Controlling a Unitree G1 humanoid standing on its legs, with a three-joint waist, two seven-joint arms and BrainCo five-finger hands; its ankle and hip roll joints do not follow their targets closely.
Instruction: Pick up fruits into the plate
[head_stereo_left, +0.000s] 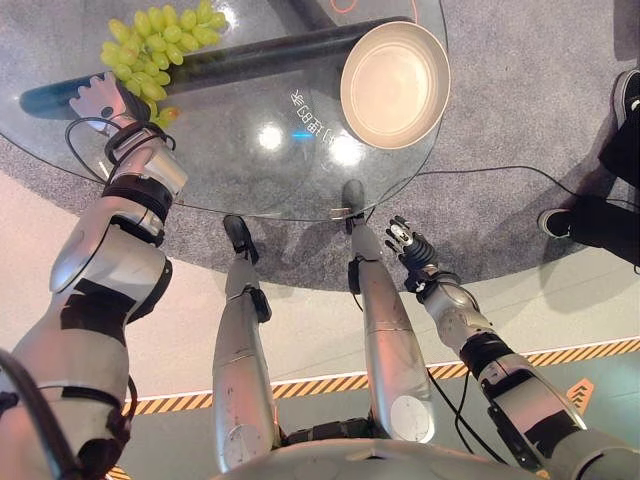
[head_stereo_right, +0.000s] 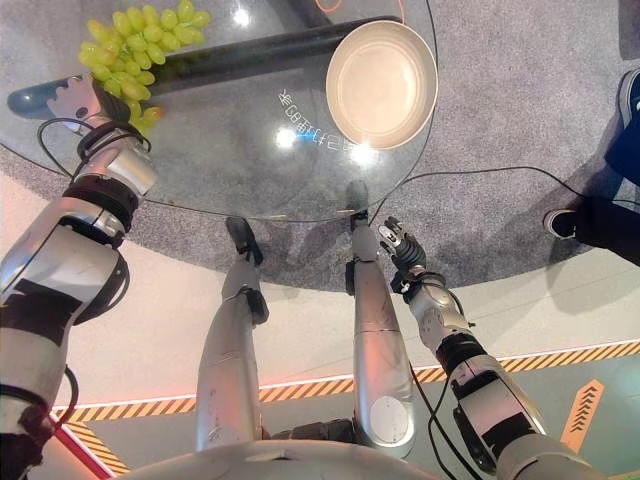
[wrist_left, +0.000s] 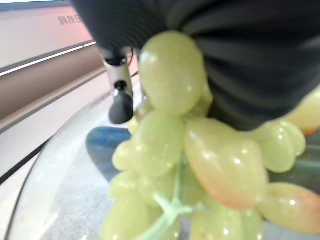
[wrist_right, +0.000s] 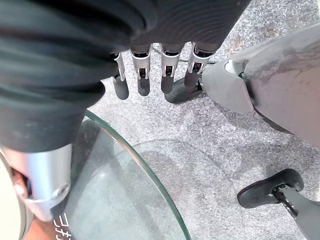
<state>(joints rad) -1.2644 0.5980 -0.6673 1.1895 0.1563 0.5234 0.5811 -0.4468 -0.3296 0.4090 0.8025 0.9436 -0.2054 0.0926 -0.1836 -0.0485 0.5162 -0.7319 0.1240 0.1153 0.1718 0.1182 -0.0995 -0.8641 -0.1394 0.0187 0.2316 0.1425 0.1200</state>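
Note:
A bunch of green grapes (head_stereo_left: 160, 45) lies on the round glass table (head_stereo_left: 230, 160) at its far left. My left hand (head_stereo_left: 105, 100) is held above the glass at the bunch's near end. In the left wrist view the grapes (wrist_left: 200, 150) press right against the palm cover, and one straight finger (wrist_left: 120, 97) reaches past them. An empty beige plate (head_stereo_left: 393, 70) stands at the far right of the table. My right hand (head_stereo_left: 410, 245) hangs just beyond the table's near edge with its fingers (wrist_right: 142, 82) straight, holding nothing.
A long dark bar (head_stereo_left: 260, 55) runs across under the glass from the left side to the plate. A person's dark shoes (head_stereo_left: 565, 220) stand on the grey carpet at the right. Yellow-black striped tape (head_stereo_left: 590, 352) marks the floor nearer to me.

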